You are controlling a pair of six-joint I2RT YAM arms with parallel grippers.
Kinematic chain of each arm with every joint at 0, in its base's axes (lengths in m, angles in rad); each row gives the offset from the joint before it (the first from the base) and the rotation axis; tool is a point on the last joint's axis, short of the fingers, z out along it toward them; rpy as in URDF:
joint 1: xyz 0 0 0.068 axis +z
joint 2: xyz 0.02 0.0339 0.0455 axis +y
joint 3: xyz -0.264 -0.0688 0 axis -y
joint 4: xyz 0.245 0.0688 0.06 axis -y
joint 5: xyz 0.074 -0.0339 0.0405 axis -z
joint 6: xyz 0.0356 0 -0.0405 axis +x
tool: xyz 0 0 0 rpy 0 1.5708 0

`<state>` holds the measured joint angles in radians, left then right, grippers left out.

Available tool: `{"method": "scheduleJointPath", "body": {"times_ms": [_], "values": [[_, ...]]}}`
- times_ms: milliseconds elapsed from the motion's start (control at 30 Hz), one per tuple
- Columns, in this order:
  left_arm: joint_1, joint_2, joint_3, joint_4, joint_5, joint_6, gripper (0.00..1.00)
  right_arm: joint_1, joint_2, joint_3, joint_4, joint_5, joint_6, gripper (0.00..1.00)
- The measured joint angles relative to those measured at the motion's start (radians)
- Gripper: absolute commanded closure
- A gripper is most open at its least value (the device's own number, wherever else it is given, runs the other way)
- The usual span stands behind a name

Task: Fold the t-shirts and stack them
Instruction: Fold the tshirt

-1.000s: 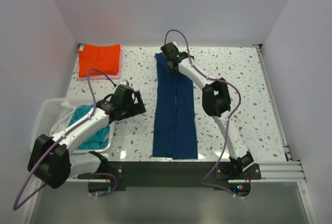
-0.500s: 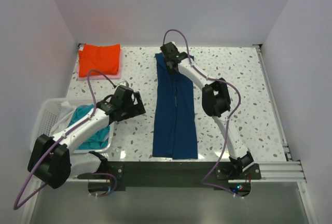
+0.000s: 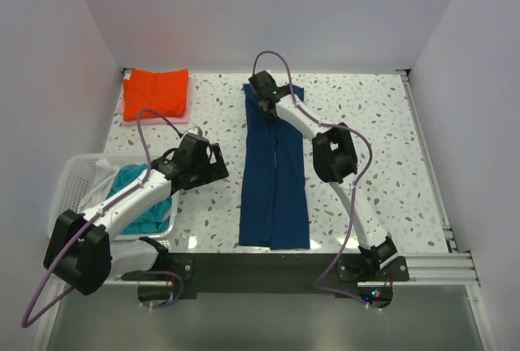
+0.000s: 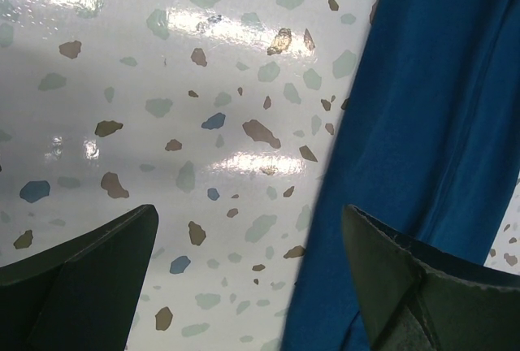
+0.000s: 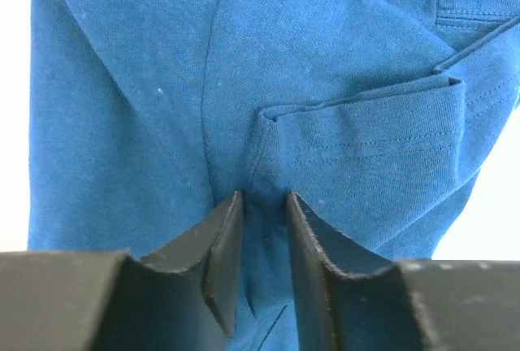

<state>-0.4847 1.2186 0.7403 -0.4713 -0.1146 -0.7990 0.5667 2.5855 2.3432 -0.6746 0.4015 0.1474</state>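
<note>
A navy t-shirt [image 3: 275, 180] lies folded into a long narrow strip down the middle of the table. My right gripper [image 3: 266, 106] is at its far collar end, and in the right wrist view [image 5: 264, 201] the jaws are closing on a fold of the navy cloth [image 5: 146, 83]. My left gripper [image 3: 221, 166] is open and empty over bare table beside the strip's left edge [image 4: 422, 123]. A folded orange-red t-shirt [image 3: 156, 87] lies on a pink one [image 3: 130, 120] at the back left. A teal t-shirt [image 3: 128, 182] is in the basket.
The white slatted basket [image 3: 73, 176] stands at the near left, partly under my left arm. The speckled tabletop [image 3: 366, 123] has a metal rail along its right edge [image 3: 426, 156] and walls behind and at both sides.
My right gripper has shifted slightly left at the collar end of the navy shirt. The left arm and the shirts have not moved.
</note>
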Motion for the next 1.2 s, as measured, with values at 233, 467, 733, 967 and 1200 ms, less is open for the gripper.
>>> {"method": "scheduleJointPath", "body": {"times_ms": [233,467,733,967,1200], "values": [[0.000,0.008,-0.002,0.010,0.010,0.000,0.00,0.003,-0.028,-0.070,0.061,0.021,0.030,0.84],[0.000,0.012,-0.006,0.023,0.023,0.000,0.00,0.003,-0.090,-0.184,0.126,0.050,0.063,0.88],[0.000,0.029,-0.019,0.048,0.045,-0.001,0.00,0.003,-0.166,-0.277,0.188,0.056,0.089,0.93],[0.000,0.030,-0.019,0.060,0.053,-0.001,0.00,0.003,-0.231,-0.367,0.225,0.079,0.126,0.96],[0.000,0.030,-0.019,0.060,0.057,-0.001,0.00,0.003,-0.276,-0.482,0.251,0.106,0.212,0.95]]}}
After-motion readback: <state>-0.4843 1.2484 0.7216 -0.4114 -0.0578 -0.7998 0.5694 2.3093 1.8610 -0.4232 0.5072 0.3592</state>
